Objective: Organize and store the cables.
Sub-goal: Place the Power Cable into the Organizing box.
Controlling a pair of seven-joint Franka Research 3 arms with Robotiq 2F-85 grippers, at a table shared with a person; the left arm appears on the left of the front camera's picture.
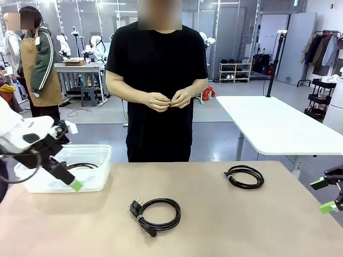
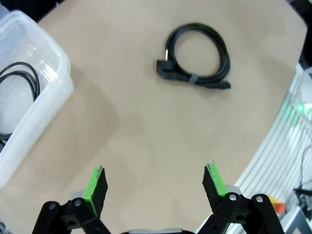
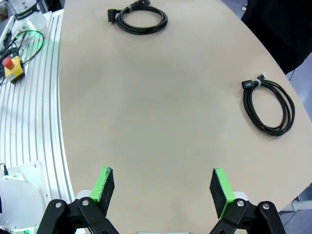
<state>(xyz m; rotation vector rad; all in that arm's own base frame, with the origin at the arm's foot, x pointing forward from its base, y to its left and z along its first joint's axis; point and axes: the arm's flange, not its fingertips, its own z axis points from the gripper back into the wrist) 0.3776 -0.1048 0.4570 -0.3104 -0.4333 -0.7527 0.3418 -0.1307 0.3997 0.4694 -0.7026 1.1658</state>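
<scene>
Two coiled black cables lie on the tan table [image 1: 214, 225]. One with a plug end [image 1: 155, 214] rests near the middle front, also in the left wrist view [image 2: 197, 57] and the right wrist view [image 3: 139, 18]. A smaller coil [image 1: 244, 176] sits at the right, nearer the person, and in the right wrist view [image 3: 269, 106]. Another cable [image 1: 80, 166] lies inside the clear bin [image 1: 102, 160], seen too as a black cord [image 2: 19, 83] in the bin [image 2: 44, 102]. My left gripper [image 1: 72, 182] hangs open beside the bin, fingers [image 2: 95, 187] apart over bare table. My right gripper [image 1: 323, 194] stands open at the right edge.
A person in black stands at the far edge with both hands [image 1: 169, 99] together at the waist. A white table [image 1: 278, 126] is behind on the right. Ribbed metal rails [image 3: 29, 107] and a yellow stop button [image 3: 12, 68] lie off the table's near side.
</scene>
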